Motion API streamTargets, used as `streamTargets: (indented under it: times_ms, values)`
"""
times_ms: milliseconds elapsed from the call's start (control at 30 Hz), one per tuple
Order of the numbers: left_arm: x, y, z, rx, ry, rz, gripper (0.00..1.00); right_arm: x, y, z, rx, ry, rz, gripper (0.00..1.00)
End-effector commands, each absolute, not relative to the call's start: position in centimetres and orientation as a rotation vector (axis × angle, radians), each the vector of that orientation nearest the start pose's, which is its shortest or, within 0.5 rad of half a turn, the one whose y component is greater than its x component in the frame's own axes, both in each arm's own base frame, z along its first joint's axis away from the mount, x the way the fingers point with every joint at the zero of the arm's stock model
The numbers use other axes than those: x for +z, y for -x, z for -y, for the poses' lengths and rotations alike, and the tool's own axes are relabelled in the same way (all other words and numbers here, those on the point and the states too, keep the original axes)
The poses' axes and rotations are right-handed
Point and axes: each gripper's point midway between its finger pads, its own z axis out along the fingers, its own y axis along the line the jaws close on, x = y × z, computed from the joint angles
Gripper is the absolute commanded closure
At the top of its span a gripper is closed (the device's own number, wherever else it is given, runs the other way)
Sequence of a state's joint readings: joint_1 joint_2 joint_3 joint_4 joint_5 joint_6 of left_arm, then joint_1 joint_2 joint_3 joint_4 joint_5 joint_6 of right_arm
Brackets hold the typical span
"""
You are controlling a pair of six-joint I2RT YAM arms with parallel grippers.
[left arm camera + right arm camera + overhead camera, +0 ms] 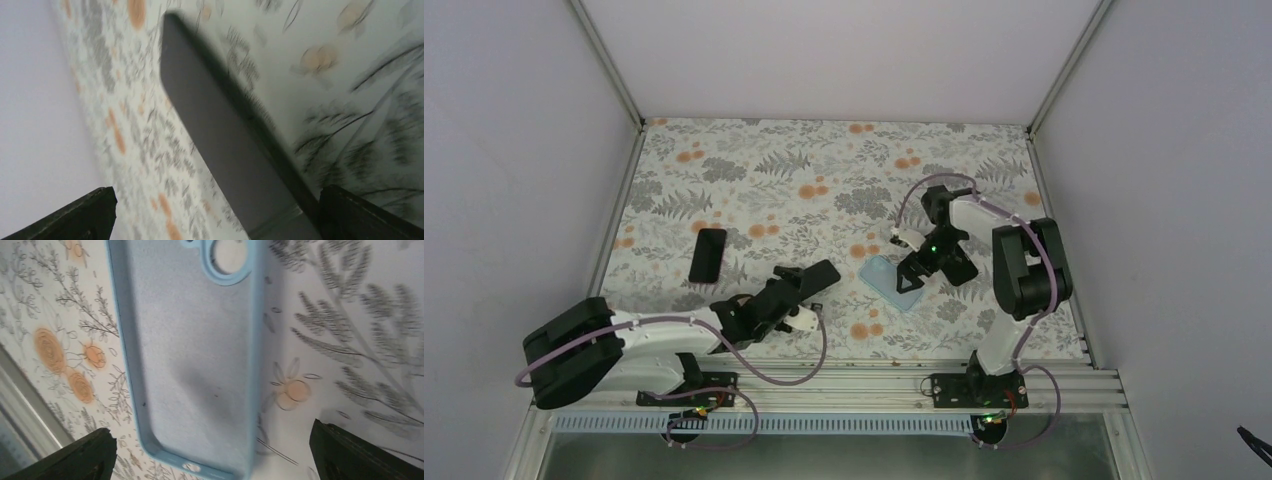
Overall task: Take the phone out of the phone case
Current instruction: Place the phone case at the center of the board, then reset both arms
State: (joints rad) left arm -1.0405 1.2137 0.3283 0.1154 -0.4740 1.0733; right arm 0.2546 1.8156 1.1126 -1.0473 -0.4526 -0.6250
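Note:
The light blue phone case (886, 280) lies open side up on the floral tablecloth, and it is empty in the right wrist view (195, 355). My right gripper (912, 278) hovers over its near end, open, with the case between the spread fingers (212, 435). A dark phone (809, 280) lies left of the case. In the blurred left wrist view it (220, 135) runs away from me, close to the right finger (365, 215). My left gripper (786, 300) is at its near end with jaws wide apart (216, 195). Whether the phone touches the table is unclear.
A second flat black phone-like slab (708, 254) lies on the cloth at the left. White walls enclose the table on three sides. A metal rail (844, 385) runs along the near edge by the arm bases.

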Motion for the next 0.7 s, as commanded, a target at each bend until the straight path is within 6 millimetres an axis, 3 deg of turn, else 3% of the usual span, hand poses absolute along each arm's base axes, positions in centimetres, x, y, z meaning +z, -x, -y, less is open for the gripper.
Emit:
streamTargets:
  times_ms: [0, 133, 267, 333, 400, 433, 500, 567, 633, 667]
  values:
    - [7.0, -18.0, 24.3, 0.214, -2.0, -1.368, 0.0, 5.7, -27.0, -12.3, 0.47, 1.277, -2.816, 0.0]
    - [10.3, -14.8, 25.7, -0.108, -2.179, -1.544, 0.0, 10.3, -27.3, -11.5, 0.358, 1.351, -2.735, 0.0]
    - [15.4, -13.0, 27.1, -0.33, -2.261, -1.578, 0.0, 15.3, -28.0, -10.9, 0.248, 1.392, -2.631, 0.0]
    - [18.5, -15.4, 27.3, -0.293, -2.173, -1.594, 0.0, 18.3, -29.9, -10.4, 0.14, 1.317, -2.553, 0.0]
    - [22.4, -19.7, 26.4, -0.261, -1.987, -1.622, 0.0, 21.8, -31.4, -10.8, 0.12, 1.237, -2.444, 0.0]
    - [25.3, -22.4, 25.6, -0.248, -1.853, -1.618, 0.0, 23.7, -32.2, -11.2, 0.119, 1.191, -2.375, 0.0]
    - [30.3, -27.2, 22.6, -0.235, -1.577, -1.624, 0.0, 27.6, -33.9, -12.0, 0.124, 1.038, -2.219, 0.0]
    - [34.4, -31.5, 18.1, -0.2, -1.299, -1.644, 0.0, 30.1, -34.1, -13.1, 0.179, 0.954, -2.078, 0.0]
    - [36.5, -34.4, 13.1, -0.18, -1.077, -1.681, 0.0, 30.6, -33.7, -13.7, 0.226, 0.899, -1.986, 0.0]
    - [36.9, -35.1, 11.2, -0.194, -0.996, -1.702, 0.0, 29.7, -33.4, -13.8, 0.237, 0.901, -1.977, 0.0]
